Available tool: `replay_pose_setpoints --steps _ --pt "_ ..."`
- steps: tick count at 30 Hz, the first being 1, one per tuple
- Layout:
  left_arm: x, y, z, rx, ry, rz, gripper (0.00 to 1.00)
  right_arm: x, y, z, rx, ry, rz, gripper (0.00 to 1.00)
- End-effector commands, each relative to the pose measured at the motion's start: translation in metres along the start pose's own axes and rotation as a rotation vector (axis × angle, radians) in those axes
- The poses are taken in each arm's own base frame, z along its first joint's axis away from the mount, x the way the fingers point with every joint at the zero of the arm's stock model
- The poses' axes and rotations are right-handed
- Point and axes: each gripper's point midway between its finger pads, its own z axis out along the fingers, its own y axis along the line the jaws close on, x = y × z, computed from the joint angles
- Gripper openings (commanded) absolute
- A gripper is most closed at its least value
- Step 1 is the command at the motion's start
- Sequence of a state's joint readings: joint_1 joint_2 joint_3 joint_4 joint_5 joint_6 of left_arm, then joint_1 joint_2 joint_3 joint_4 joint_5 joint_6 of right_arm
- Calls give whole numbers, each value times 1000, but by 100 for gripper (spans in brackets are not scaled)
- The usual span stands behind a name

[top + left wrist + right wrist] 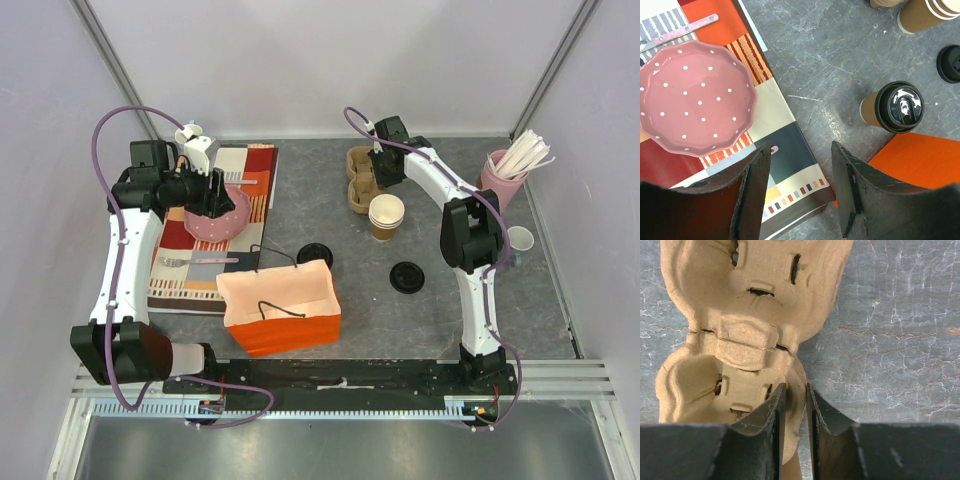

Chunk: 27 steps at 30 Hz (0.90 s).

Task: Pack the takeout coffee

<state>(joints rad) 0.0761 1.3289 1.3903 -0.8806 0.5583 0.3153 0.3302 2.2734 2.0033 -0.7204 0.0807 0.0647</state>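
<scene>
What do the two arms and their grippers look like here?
Both the left arm and right arm have white link shells with black joint housings, and a lilac cable loops loosely along each. The left gripper and right gripper each have two flat, dark fingers with scuffed inner faces. No sleeves or readable markings show.
</scene>
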Motion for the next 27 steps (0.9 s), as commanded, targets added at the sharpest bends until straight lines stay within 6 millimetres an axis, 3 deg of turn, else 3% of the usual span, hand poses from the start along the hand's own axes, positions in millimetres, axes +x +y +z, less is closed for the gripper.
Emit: replay_pose_setpoints --steps 1,5,13,21,27 --pt "-20 -1 -5 3 -55 47 58 -23 -3 -15 14 -66 -29 27" --pt "-22 -3 -6 15 -63 48 58 -30 -3 -27 21 -102 -41 17" --pt "-23 -5 -7 22 -68 54 58 -50 -3 -51 23 -174 -46 17" --pt "-22 -6 -8 23 -70 61 58 -47 -3 -45 23 -163 -52 23" --pt "-22 -6 -7 24 -69 62 58 -52 -2 -46 20 -177 -49 21"
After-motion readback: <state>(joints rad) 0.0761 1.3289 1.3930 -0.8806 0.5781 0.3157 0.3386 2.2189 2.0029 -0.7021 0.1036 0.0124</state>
